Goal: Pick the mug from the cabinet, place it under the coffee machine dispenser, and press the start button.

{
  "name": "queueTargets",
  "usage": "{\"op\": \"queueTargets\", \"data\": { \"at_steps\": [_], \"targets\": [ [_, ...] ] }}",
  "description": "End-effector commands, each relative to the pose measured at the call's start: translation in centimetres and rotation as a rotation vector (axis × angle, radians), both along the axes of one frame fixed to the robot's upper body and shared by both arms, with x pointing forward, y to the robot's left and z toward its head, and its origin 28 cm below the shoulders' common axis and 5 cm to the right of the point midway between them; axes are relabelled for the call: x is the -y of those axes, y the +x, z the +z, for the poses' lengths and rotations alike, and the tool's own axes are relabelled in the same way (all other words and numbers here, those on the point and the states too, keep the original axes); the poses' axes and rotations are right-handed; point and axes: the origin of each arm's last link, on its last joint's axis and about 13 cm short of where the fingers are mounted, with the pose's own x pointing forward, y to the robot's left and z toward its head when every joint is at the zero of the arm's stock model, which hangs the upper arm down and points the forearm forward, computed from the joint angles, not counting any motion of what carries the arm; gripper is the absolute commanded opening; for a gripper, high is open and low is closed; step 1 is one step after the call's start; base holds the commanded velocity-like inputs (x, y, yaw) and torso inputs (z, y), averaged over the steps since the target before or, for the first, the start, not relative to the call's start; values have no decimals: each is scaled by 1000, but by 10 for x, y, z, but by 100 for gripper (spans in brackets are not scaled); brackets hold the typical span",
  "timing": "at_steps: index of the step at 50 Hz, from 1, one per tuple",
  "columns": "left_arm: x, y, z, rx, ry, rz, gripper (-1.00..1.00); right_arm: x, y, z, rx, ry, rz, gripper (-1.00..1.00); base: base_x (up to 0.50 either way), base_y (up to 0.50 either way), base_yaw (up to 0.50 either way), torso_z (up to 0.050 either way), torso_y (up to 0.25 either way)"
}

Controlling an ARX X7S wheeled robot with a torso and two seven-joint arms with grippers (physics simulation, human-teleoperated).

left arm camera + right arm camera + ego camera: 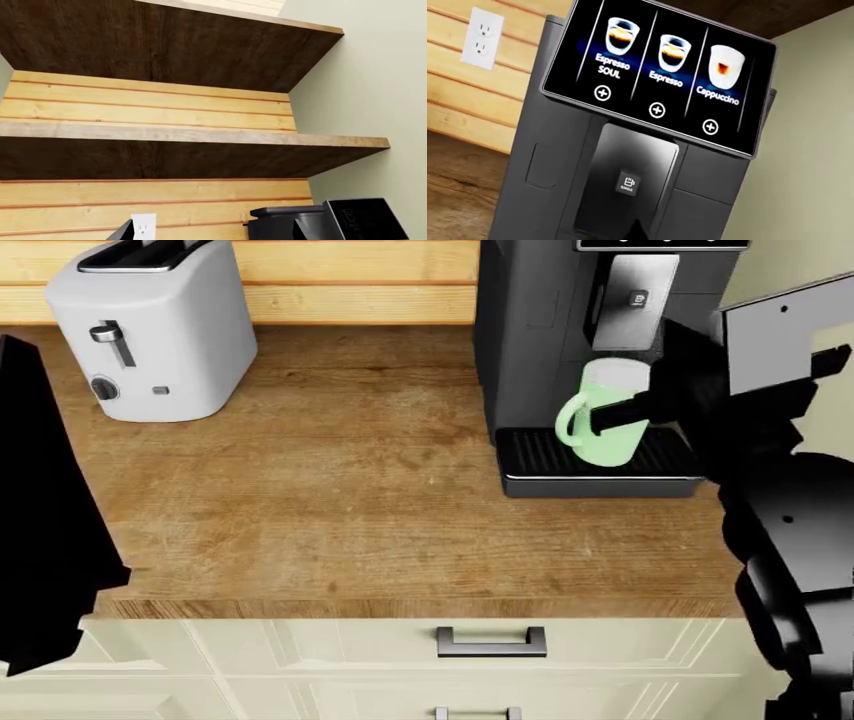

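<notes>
In the left wrist view, two wooden shelves (pixel 200 140) run along a plank wall, with a white outlet (pixel 143 225) and the dark top of the machine (pixel 313 222) cut off at the frame's edge; of the left fingers only dark tips show, so their state cannot be told. In the head view the mug (pixel 607 425) stands upright on the drip tray (pixel 547 455), under the dispenser (pixel 630 305), handle toward the toaster (pixel 154 330) on the tabletop (pixel 334 500). The right gripper (pixel 634 412) points at the machine's front, by the mug; its fingers are hard to separate, contact and grasp unclear. The left arm is a black shape. The right wrist view shows the screen (pixel 660 75) and a "SINGLE" button (pixel 628 182); mug hidden.
</notes>
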Motion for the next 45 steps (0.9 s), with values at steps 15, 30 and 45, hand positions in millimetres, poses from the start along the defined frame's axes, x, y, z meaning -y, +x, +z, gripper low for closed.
{"op": "queueTargets", "data": {
  "at_steps": [15,30,45],
  "targets": [
    [-12,-5,9,60,41,43,100,11,-107,9,245,44,69,100,0,0,0,0,0],
    [-36,-23,29,169,11,90,100,17,-149,31,551,47,103,100,0,0,0,0,0],
    [-46,-36,46,243,-81,71,100,18,-170,36,714,106,115,100,0,0,0,0,0]
  ]
}}
